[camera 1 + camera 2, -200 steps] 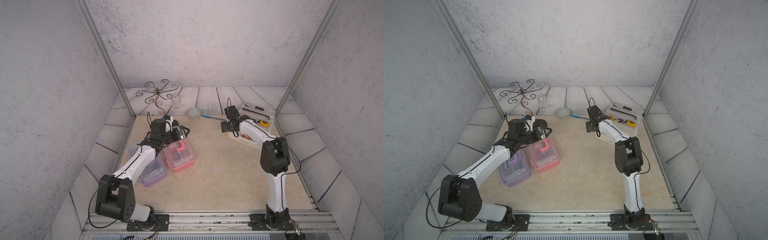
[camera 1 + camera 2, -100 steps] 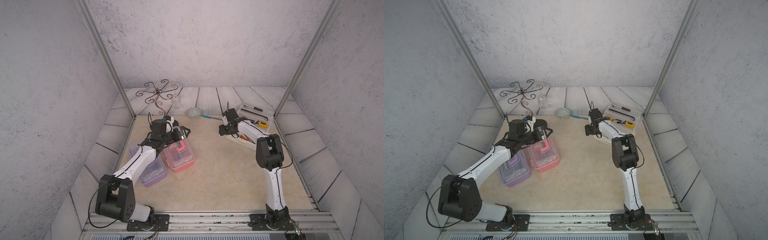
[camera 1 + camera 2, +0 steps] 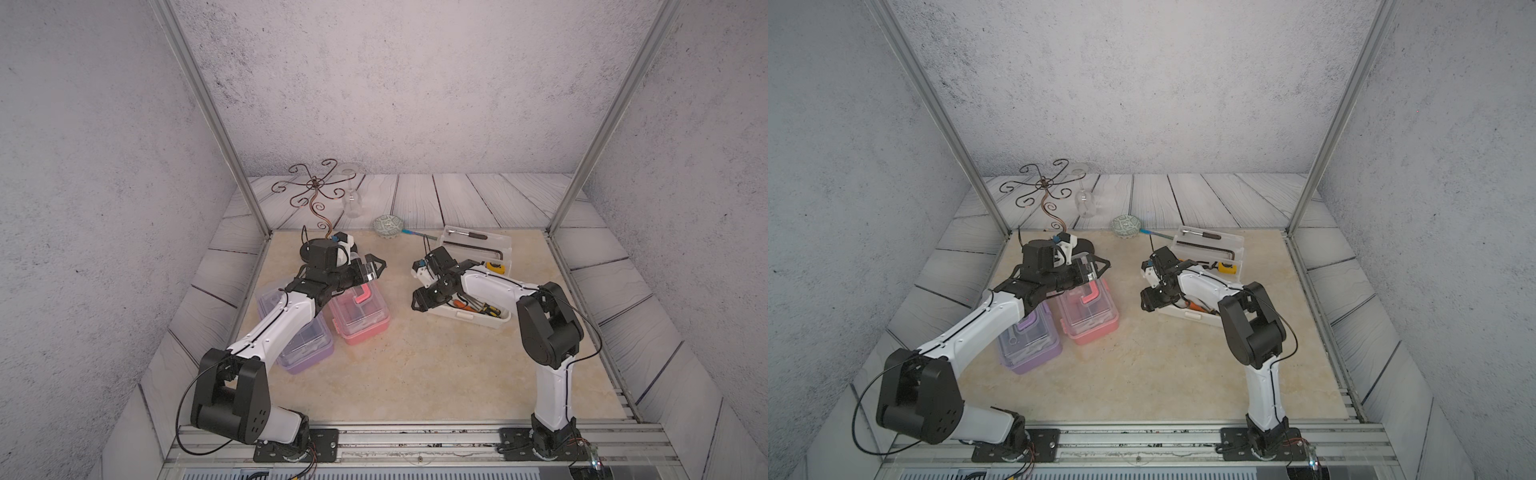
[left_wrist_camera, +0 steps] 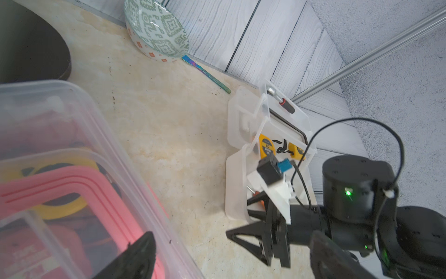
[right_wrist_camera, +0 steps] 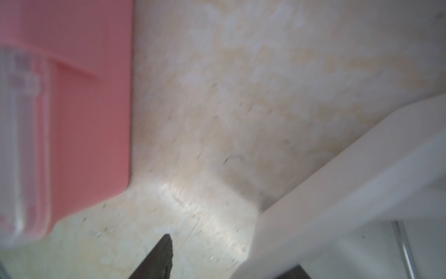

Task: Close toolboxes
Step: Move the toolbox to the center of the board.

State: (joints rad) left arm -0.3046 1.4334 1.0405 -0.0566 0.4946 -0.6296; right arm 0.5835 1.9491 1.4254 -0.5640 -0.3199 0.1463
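Three toolboxes sit on the worktop (image 3: 415,374). The purple toolbox (image 3: 307,353) and the pink toolbox (image 3: 361,320) lie side by side near the left edge. Both look shut, with their see-through tops down. The white toolbox (image 3: 465,316) is right of the middle, and it is open. Its clear lid (image 3: 478,245) lies flat behind it, toward the far edge, with a few tools (image 3: 469,235) resting in it. I think the step in hand is pulling this box toward the middle.

The right gripper (image 3: 417,300) is low at the left end of the white toolbox. Its jaws are partly apart. The right wrist view is blurry, but the white wall (image 5: 337,181) seems to run between the two fingers (image 5: 164,256). I cannot tell if they pinch it or are only close to it.

The left gripper (image 3: 372,266) is wide open and holds nothing. It hangs over the far end of the pink toolbox.

Next, the clear lid has to be lifted at its far rim, swung over on its hinge, and pushed down onto the white base. The tools in it may slide when it tips.
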